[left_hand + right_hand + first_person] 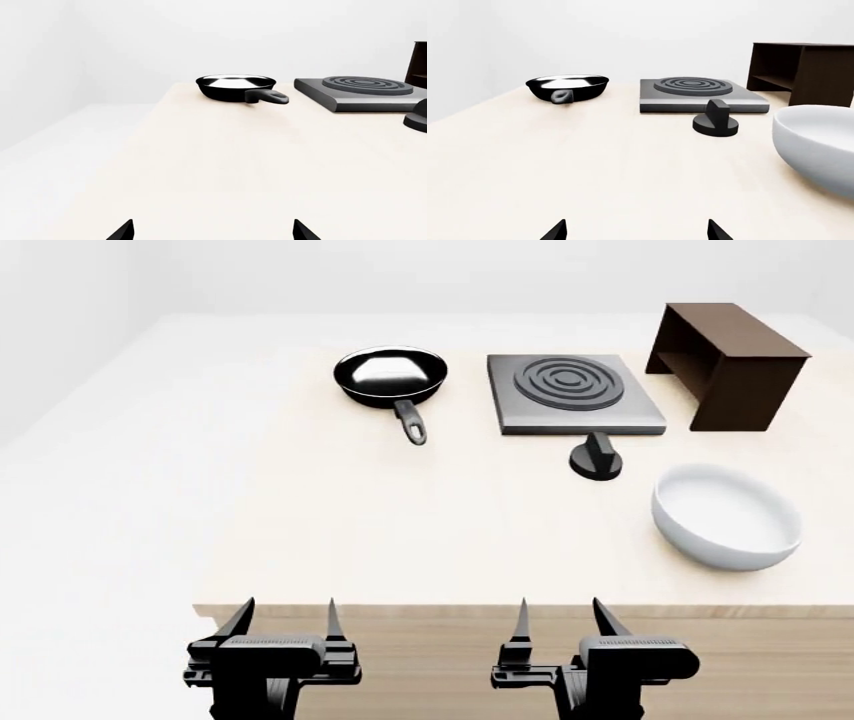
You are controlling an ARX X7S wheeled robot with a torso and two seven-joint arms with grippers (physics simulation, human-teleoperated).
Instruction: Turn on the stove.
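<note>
Both claws sit nearest the head camera, below the near edge of the table [267,540]: the left claw [284,618] and the right claw [561,618] each show two dark fingertips spread apart, released and holding nothing. Beyond them a wide stretch of bare pale tabletop lies open. Farther back stand a black frying pan [388,375] with its handle pointing toward the robot, the stove [574,392], a flat grey square plate with dark concentric rings, and, just in front of the stove's near edge, its separate round black knob [595,457] with an upright ridge. A dark brown open box [727,360] stands to the stove's right, and a white bowl [725,515] sits nearer, right of the knob and close to the table's right edge.

From the left wrist view, only the two fingertip points of the left claw [213,231] show, spread wide over bare table. The frying pan [235,87] and the stove [359,91] lie far off; the knob [419,117] is cut by the frame edge, and the bowl is out of view. The table's left edge drops to a pale floor.

From the right wrist view, the right claw [637,231] likewise shows parted tips. The knob [715,121] stands clear in front of the stove [700,95], with the bowl [817,145] close beside it and the box [800,72] behind. No writing or labels are visible on anything.
</note>
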